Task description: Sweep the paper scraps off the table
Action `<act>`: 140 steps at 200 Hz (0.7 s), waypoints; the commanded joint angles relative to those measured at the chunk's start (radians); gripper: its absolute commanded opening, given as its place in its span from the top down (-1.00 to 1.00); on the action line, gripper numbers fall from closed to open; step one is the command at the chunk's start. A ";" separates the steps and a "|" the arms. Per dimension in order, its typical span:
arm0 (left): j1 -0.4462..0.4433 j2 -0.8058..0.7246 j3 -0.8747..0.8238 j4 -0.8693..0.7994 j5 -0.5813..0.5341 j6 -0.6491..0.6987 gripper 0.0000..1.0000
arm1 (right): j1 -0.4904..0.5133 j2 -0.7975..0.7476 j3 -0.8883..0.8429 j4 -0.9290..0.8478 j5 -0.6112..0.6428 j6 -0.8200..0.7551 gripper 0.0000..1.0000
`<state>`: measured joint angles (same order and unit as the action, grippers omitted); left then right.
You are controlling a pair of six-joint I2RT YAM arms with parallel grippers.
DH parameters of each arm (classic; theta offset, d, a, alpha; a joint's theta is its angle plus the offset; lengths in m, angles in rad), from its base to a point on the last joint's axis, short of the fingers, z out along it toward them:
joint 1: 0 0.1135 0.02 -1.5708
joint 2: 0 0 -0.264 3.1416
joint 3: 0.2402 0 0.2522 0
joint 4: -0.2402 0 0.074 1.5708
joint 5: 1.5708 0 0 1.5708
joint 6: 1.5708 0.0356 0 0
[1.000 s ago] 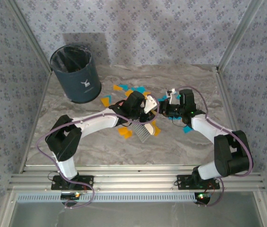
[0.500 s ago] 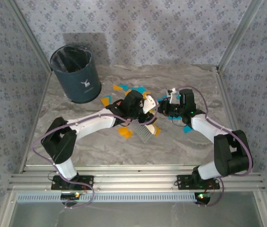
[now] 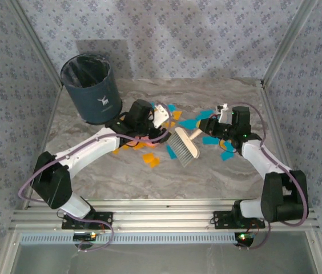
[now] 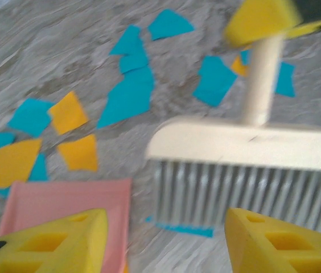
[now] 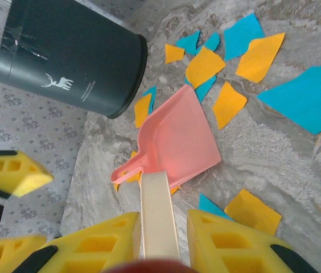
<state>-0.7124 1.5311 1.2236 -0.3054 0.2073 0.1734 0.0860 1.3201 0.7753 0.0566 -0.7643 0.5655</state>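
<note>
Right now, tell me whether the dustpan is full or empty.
Empty. The dustpan lies flat on the table with its pink tray bare; the paper scraps sit around it.

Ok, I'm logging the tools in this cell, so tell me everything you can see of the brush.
The brush is a small hand broom with a straight cream handle that looks like plastic, a wide cream head and a row of pale grey bristles. The right gripper is shut on the handle's end. It sits over the middle of the table among the paper scraps, bristles toward the near side. Whether they touch the surface I cannot tell.
</note>
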 commanded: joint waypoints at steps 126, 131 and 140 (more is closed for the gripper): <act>0.234 -0.078 -0.058 -0.346 -0.111 0.226 -0.14 | -0.160 -0.217 -0.030 -0.202 -0.093 -0.081 1.00; 0.238 -0.071 -0.058 -0.347 -0.111 0.228 -0.14 | -0.161 -0.219 -0.030 -0.201 -0.093 -0.079 1.00; 0.248 -0.056 -0.058 -0.347 -0.104 0.231 -0.16 | -0.162 -0.223 -0.030 -0.205 -0.092 -0.080 1.00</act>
<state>-0.4835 1.4624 1.1709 -0.6250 0.0814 0.3573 -0.0681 1.1259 0.7502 -0.1238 -0.8272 0.4965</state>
